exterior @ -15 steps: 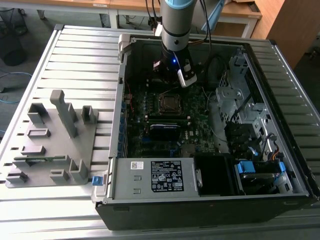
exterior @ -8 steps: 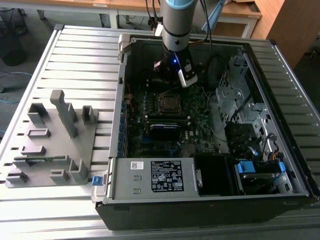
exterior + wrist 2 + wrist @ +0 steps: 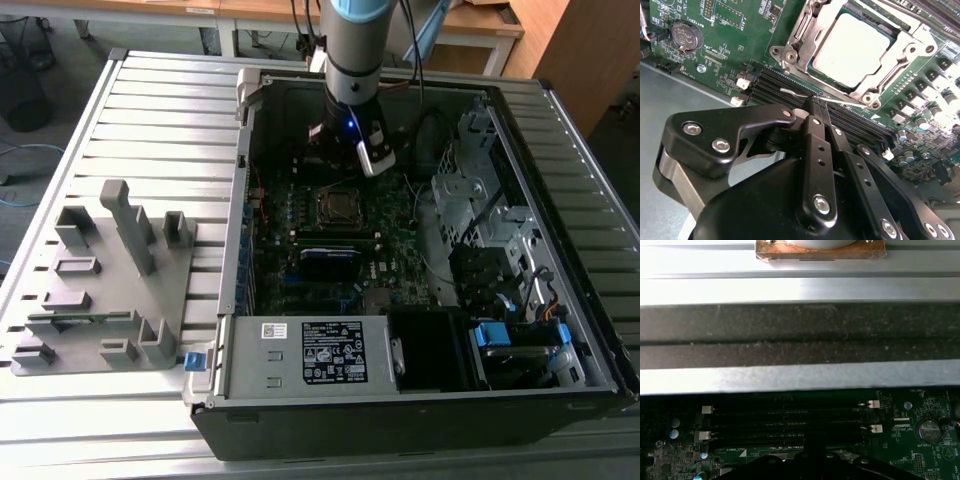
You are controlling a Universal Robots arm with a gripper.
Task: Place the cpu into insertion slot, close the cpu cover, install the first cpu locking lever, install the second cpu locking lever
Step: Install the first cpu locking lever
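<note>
While the arm (image 3: 352, 60) stands upright, pincer (image 3: 817, 104) hovers beside cpu (image 3: 850, 47).

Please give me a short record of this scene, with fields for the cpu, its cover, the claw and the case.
cpu: seated, silver top showing through the cover's opening
cpu cover: closed flat around the cpu
claw: shut, tips beside the cover's edge, above the black memory slots
computer case: open, lying on a slatted table
</note>
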